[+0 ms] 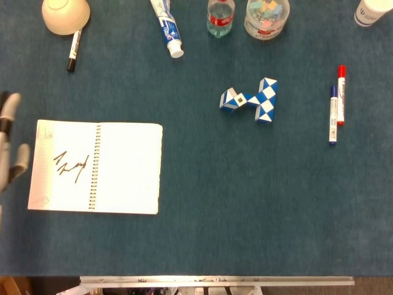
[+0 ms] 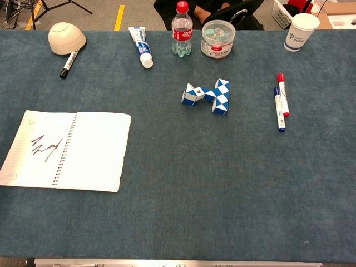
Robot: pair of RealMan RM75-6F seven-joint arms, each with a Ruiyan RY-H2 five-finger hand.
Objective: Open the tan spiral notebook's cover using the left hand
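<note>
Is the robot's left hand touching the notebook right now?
Apart. Head view shows the left hand at the frame's edge, with blue cloth between it and the notebook.

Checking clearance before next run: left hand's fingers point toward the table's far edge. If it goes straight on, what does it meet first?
Likely nothing: the left hand sits left of the marker and bowl. Height unclear.

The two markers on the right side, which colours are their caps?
One marker has red caps, the other blue; chest view shows them best.
</note>
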